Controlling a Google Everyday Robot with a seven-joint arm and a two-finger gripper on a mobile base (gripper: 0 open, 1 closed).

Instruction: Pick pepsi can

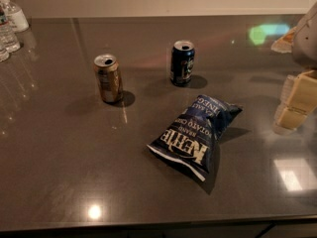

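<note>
The pepsi can [182, 62] is a dark navy-blue can with a silver top. It stands upright on the dark grey table, at the middle back. My gripper [287, 105], with pale yellow pads, hangs at the right edge of the view. It is well to the right of the can and nearer the front, apart from it, with nothing seen in it.
A gold-brown can [108, 78] stands upright to the left of the pepsi can. A blue Kettle chip bag [194, 134] lies in front of the pepsi can, between it and the table's front edge. Clear water bottles [9, 26] stand at the far left corner.
</note>
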